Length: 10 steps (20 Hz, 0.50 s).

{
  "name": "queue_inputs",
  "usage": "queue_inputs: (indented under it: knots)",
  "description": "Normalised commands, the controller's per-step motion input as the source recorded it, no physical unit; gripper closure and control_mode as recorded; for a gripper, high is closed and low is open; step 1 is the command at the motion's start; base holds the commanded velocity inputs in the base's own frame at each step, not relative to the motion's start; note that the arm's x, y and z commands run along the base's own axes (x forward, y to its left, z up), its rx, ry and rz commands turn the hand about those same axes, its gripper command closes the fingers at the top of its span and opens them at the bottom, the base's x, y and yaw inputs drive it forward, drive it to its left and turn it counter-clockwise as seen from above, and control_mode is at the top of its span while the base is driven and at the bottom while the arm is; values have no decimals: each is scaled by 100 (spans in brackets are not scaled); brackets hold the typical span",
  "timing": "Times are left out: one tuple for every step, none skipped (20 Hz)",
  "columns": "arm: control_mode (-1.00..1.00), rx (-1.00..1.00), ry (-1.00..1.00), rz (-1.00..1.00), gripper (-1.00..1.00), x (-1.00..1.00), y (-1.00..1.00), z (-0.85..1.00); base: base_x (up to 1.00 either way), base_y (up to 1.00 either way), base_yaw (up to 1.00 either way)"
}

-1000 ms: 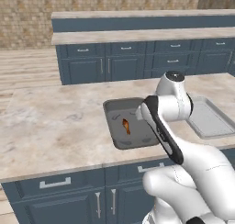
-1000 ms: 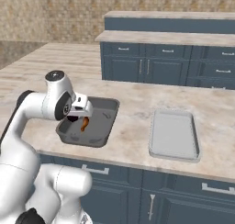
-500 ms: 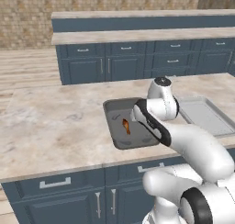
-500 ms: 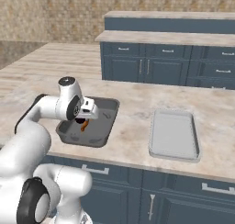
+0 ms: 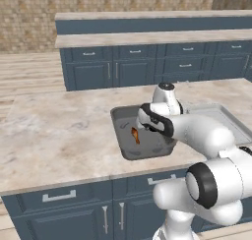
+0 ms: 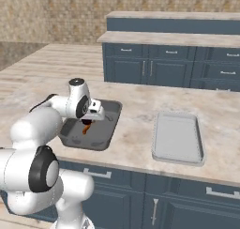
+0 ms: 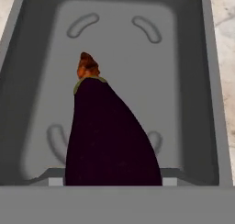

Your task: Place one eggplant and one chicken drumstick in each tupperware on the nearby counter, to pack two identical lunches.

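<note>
One eggplant (image 7: 108,136) gripped in gripper (image 6: 87,122), roughly level, stem forward, over dark tub (image 5: 123,140) on counter (image 5: 59,135). Pale tray (image 6: 178,139) beside, bare. Lower close to tub floor before releasing; keep clear of walls.

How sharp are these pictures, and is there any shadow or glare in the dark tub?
Hand view: the eggplant is sharp but almost featureless black, and the dark tub has soft shading in its corners, no glare. Left base view: evenly lit, with the tub floor slightly darkened under the gripper. Right base view: flat light, and the pale tray shows no reflections.
</note>
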Motion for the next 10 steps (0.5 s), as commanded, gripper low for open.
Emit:
queue_inputs:
  knots:
    - [-100, 0, 5, 0, 100, 36, 0, -29, 0, 0, 0]
    - [-100, 0, 5, 0, 100, 34, 0, -28, 0, 0, 0]
    - [-100, 0, 3, 0, 100, 33, 0, -27, 0, 0, 0]
    - [-100, 0, 2, 0, 100, 32, 0, -29, 0, 0, 0]
    - [-100, 0, 1, 0, 100, 31, 0, -30, 0, 0, 0]
    - [-100, 0, 0, 0, 100, 29, 0, -33, 0, 0, 0]
    - [-100, 0, 0, 0, 100, 26, 0, -35, 0, 0, 0]
    - [-100, 0, 0, 0, 100, 23, 0, -36, 0, 0, 0]
    - [-100, 0, 0, 0, 100, 24, 0, -35, 0, 0, 0]
    - [-100, 0, 0, 0, 100, 20, 0, -33, 0, 0, 0]
